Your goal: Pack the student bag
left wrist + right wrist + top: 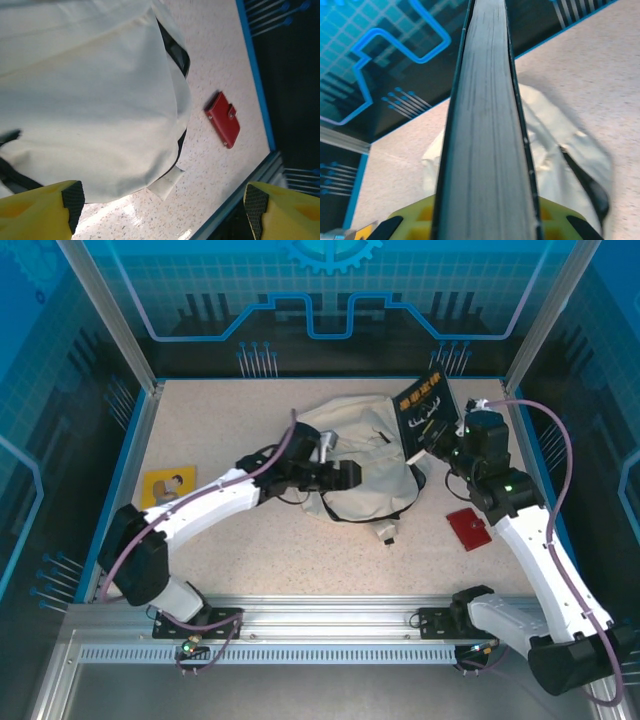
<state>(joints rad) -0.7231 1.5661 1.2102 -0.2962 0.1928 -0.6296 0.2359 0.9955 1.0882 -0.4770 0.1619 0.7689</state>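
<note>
The student bag [368, 468], a cream-white fabric backpack with thin dark straps, lies in the middle of the table. My left gripper [338, 475] hovers over its left side. In the left wrist view the yellow fingers [42, 212] stand wide open above the bag [85, 95] and its small white tag [167, 182], with nothing between them. My right gripper [447, 445] is shut on a black book [424, 410] with yellow lettering, held tilted over the bag's right rear corner. The book's page edge [485, 125] rises from the right gripper [485, 227], with the bag [560, 160] below it.
A red wallet [468, 528] lies on the table right of the bag, also seen as the red wallet [223, 119] in the left wrist view. A yellow picture book [168, 486] lies at the left. Blue-edged walls [140, 440] enclose the speckled table.
</note>
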